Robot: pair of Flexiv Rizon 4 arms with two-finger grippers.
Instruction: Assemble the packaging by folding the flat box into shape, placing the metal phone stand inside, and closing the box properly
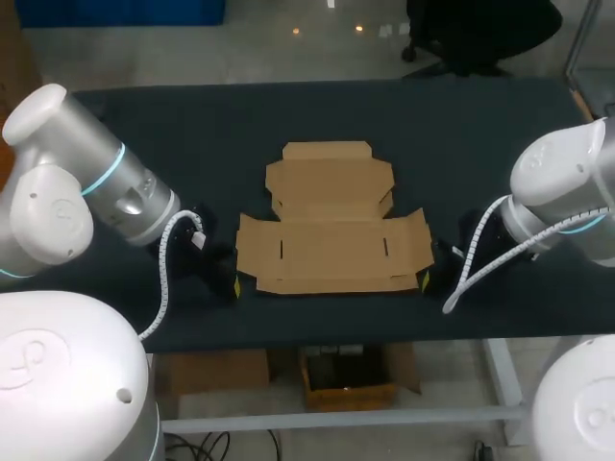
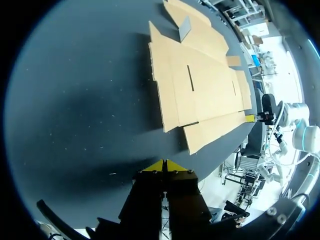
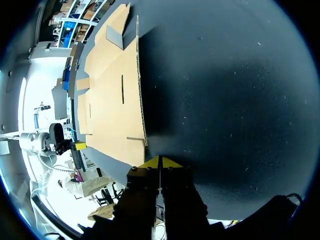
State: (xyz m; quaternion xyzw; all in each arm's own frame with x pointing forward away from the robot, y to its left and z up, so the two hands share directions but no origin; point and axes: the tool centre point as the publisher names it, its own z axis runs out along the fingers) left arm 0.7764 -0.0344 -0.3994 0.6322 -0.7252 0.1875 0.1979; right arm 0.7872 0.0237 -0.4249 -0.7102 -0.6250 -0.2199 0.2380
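A flat, unfolded brown cardboard box (image 1: 332, 229) lies in the middle of the dark table (image 1: 192, 134); I also see the box (image 2: 197, 85) ahead of the left gripper and the box (image 3: 112, 100) ahead of the right one. My left gripper (image 1: 236, 286) sits low just off the box's front left corner, its yellow tips pressed together with nothing between them. In its own view the left gripper (image 2: 164, 164) is shut. My right gripper (image 1: 424, 279) rests by the front right corner; in the right wrist view the right gripper (image 3: 160, 161) is likewise shut and empty. No metal phone stand is in view.
The table's front edge (image 1: 317, 338) runs just on the near side of both grippers. Bare dark cloth lies to the left, right and far side of the box.
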